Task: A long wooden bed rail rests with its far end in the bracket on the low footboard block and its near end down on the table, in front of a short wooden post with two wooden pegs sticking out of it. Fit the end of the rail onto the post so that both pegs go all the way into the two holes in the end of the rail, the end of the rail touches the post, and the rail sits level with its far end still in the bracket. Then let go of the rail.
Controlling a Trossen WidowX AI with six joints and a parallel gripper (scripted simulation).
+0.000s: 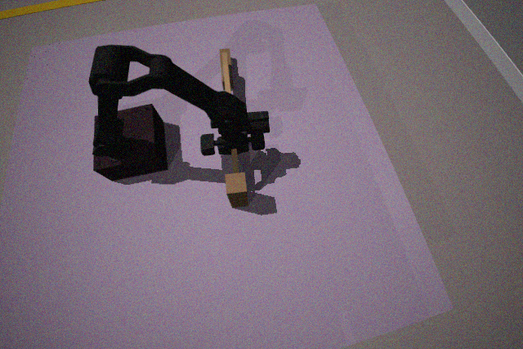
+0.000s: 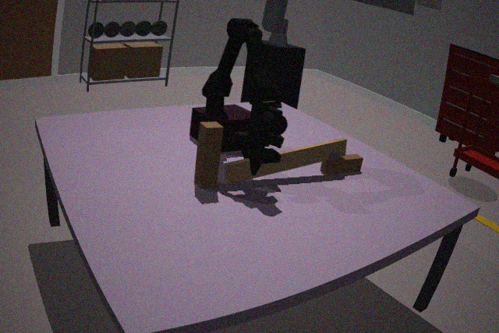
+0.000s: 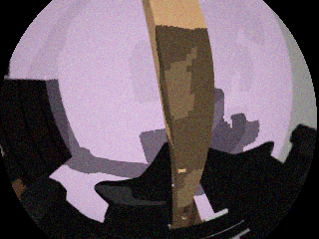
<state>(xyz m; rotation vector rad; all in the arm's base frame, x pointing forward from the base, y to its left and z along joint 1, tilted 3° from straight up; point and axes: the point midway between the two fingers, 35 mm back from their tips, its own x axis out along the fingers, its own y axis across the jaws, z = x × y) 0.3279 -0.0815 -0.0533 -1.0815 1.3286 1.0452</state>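
Note:
The long wooden rail (image 1: 225,62) (image 2: 310,153) (image 3: 181,105) slopes down from the low footboard block (image 2: 347,164), where its far end is raised in the bracket. Its near end is low, at the table, a small gap from the upright wooden post (image 1: 235,183) (image 2: 208,156). My gripper (image 2: 263,163) (image 3: 175,143) is shut on the rail near that end, with one finger on each side. In the top view the arm hides the fingers and the middle of the rail. The pegs and the holes in the rail's end cannot be made out clearly.
The dark arm base (image 1: 139,142) (image 2: 238,113) stands on the purple table (image 1: 253,277) (image 2: 225,256), to the left of the rail in the top view. Shelves (image 2: 131,39) and a red tool cabinet (image 2: 471,95) stand off the table.

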